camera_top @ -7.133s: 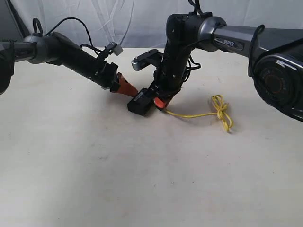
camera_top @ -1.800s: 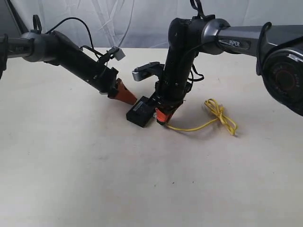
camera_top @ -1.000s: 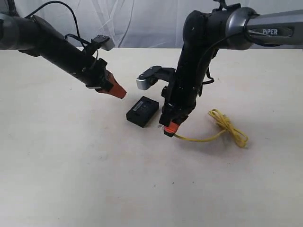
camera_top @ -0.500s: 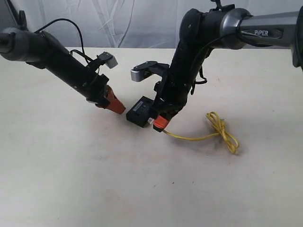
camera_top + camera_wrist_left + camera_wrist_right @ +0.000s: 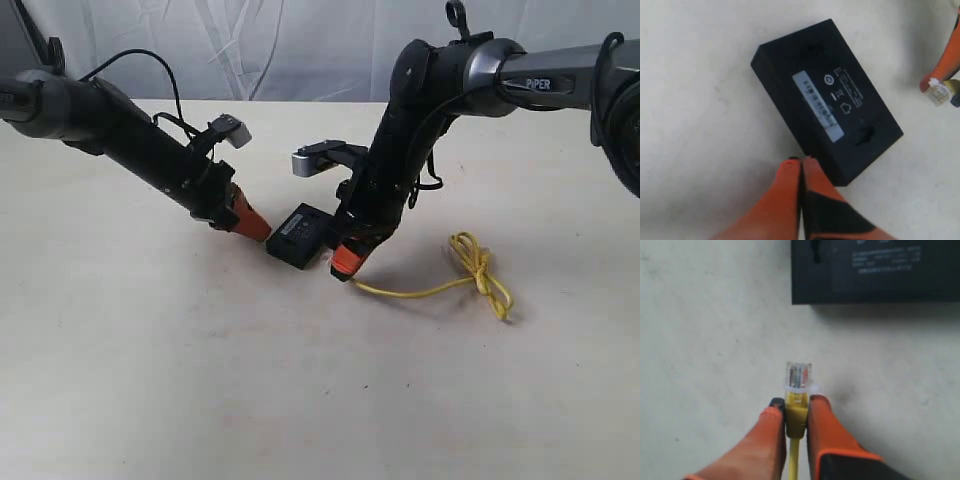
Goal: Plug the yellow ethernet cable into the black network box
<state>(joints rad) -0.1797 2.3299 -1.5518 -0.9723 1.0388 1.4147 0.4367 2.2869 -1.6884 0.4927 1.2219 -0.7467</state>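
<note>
1. Status: the right gripper [image 5: 792, 412] is clamped on the yellow ethernet cable [image 5: 420, 292] just behind its clear plug [image 5: 798, 375]. The plug projects past the fingertips and is not inserted.
2. Status: the left gripper [image 5: 800, 167] is fully closed and holds nothing. Its orange tips rest against a side wall of the black network box [image 5: 827, 100], near a corner.
3. Location, exterior view: the box lies flat on the table [image 5: 200, 380] near centre. The left gripper is at its 9 o'clock and the right gripper at its 4 o'clock. The cable's tied bundle [image 5: 478, 270] lies slack at about 3 to 4 o'clock, well apart from the box.
4. The socket is not visible in any view. Confirm which wall carries it before advancing.
5. Align the plug's long axis square to that wall, at socket height, with the latch tab on the correct side.
6. Advance straight and slowly. Use the left tips as a backstop opposite the push so the light box does not slide.
7. Risk: an angled approach is likely to push or spin the box instead of seating the plug.
</note>
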